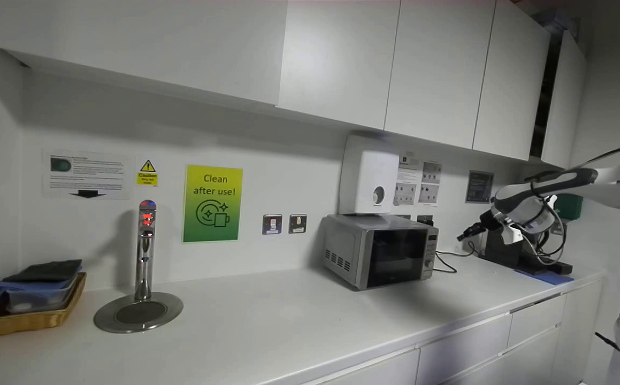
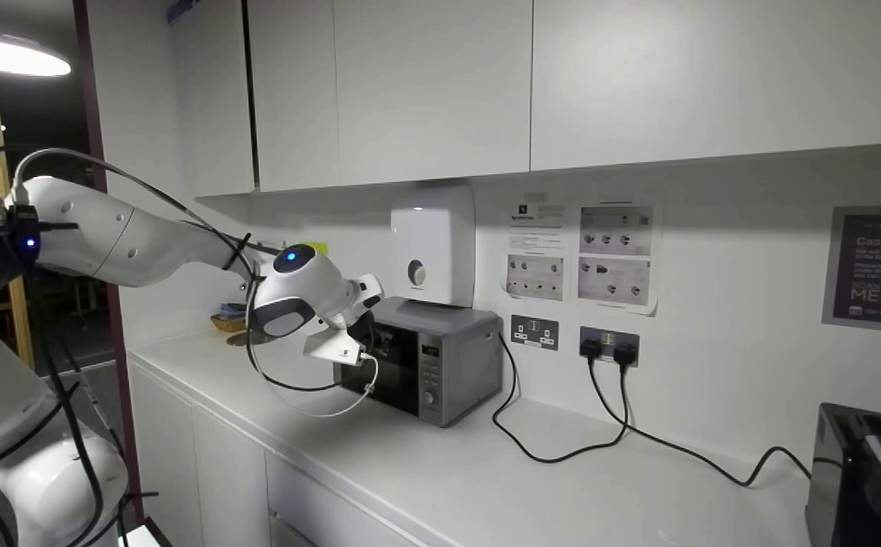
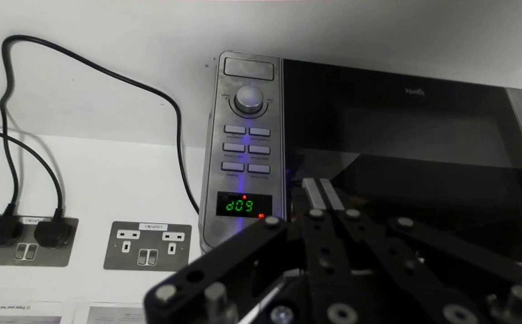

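Nearby, black cable [image 2: 552,460] beside microwave [image 1: 390,254], white dispenser [image 1: 368,174] above.

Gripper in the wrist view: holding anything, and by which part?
Nothing is held: the gripper is shut, fingertips together with nothing between them, in front of the microwave door.

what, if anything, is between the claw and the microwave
Nothing visible: in an exterior view, a gap separates the shut claw from the microwave; the wrist view shows its black door directly beyond the claw.
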Action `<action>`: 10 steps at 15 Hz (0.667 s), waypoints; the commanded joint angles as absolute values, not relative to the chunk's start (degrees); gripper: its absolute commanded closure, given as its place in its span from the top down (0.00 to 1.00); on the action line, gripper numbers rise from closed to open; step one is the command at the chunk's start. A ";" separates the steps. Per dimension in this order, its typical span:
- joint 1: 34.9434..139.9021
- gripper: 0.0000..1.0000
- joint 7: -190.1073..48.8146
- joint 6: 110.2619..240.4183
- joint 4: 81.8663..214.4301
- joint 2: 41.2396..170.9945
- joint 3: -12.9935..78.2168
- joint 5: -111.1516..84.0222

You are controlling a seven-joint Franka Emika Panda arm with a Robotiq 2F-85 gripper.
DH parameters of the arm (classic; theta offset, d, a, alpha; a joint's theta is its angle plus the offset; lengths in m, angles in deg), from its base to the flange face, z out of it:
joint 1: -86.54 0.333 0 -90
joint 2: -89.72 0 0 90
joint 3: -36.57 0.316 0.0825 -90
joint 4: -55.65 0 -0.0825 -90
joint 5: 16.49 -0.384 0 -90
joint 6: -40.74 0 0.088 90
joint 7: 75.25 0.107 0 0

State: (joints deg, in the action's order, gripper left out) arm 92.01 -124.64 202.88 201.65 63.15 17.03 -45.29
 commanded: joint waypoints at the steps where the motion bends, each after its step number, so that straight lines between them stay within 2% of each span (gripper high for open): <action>1: 87.99 0.00 -119.85 204.30 204.45 60.07 20.24 -43.67; 9: 83.11 0.00 -99.33 203.38 205.21 59.83 24.58 -27.08; 10: 82.83 0.05 -97.18 203.00 205.10 59.81 24.92 -25.45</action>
